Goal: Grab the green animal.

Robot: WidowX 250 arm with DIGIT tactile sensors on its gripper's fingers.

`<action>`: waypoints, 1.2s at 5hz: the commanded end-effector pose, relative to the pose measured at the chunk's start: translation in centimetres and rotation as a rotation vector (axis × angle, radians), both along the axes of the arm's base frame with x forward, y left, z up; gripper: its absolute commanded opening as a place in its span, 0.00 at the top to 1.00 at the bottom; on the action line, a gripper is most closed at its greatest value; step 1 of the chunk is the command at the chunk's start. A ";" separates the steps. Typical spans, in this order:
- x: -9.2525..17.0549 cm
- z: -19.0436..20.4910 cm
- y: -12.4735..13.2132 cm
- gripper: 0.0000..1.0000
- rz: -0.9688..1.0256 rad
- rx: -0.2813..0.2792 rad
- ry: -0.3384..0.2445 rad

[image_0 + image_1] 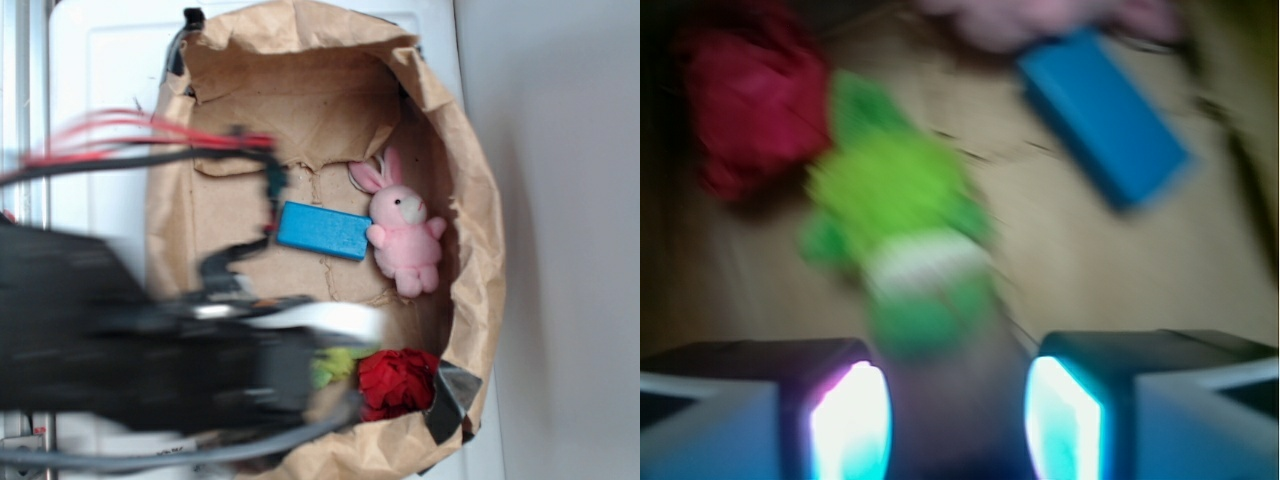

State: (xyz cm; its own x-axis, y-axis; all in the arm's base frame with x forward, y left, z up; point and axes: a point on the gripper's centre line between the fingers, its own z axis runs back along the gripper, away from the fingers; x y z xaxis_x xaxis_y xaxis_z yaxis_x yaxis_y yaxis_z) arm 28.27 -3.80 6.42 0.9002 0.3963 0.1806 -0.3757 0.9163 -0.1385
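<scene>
The green animal [902,228] is a lime-green plush lying on the brown paper floor, blurred in the wrist view, just ahead of my gripper [955,420]. Both jaws stand apart with an empty gap between them, slightly right of the toy's near end. In the exterior view only a small patch of the green animal [338,365] shows beside the red fuzzy ball, the rest hidden behind my blurred black arm [150,360]. The gripper's fingers are not distinguishable there.
Everything lies inside a brown paper bag [470,180] with raised crumpled walls. A red fuzzy ball [398,382] touches the green toy. A blue block [323,230] and a pink plush bunny [405,238] lie further back. Red and black cables [150,140] cross above.
</scene>
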 end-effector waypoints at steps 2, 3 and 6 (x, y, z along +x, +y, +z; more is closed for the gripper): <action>6.7 0.8 3.3 0.00 -0.005 -0.020 -0.093; 7.3 1.1 3.4 0.00 -0.043 -0.045 -0.087; -0.1 4.0 0.1 0.00 -0.106 -0.070 -0.150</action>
State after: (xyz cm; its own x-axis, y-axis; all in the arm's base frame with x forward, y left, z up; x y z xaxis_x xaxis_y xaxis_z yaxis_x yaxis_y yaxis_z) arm 27.95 -3.46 8.98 0.9157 0.3263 0.2345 -0.2732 0.9335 -0.2322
